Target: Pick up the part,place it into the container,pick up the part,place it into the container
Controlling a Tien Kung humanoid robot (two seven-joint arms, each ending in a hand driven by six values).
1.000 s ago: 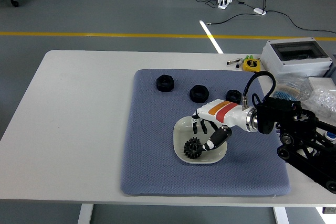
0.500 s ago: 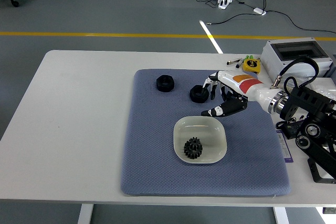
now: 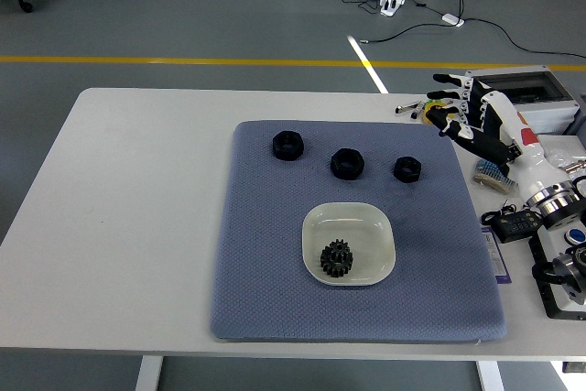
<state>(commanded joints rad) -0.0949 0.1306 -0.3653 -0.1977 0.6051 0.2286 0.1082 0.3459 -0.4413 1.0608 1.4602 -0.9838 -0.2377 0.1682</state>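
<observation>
Right hand (image 3: 469, 109) hovering off the mat's far right corner, fingers spread, holding nothing; white wrist and black arm running down to the picture's right edge. Left arm not showing.

Gear (image 3: 337, 258) lying in the dish (image 3: 375, 226), well to the hand's left and nearer the table's front edge, sitting toward the dish's near-left part. Dish resting on the mat (image 3: 265, 263), nothing else in it.

Three nuts lying in a loose row on the mat, all left of the hand and apart from each other: nut 1 (image 3: 407, 168) closest to the hand, just down-left of the fingertips; nut 2 (image 3: 347, 163) further left; nut 3 (image 3: 287, 146) furthest from the hand, slightly farther back. None touching the dish.

Mat covering the middle and right of the table (image 3: 137, 190), its right edge passing below the hand.

Behind the hand, a grey box (image 3: 540, 103) with a clear lid sitting at the table's far right. A yellow tape measure (image 3: 432, 109) partly hidden by the fingers, with a small pen-like item beside it, too small to tell. Under the wrist a blue brush (image 3: 487, 174) and clutter in plastic bags lying at the right edge, details unclear.

Floor beyond the table showing a yellow line and cables
</observation>
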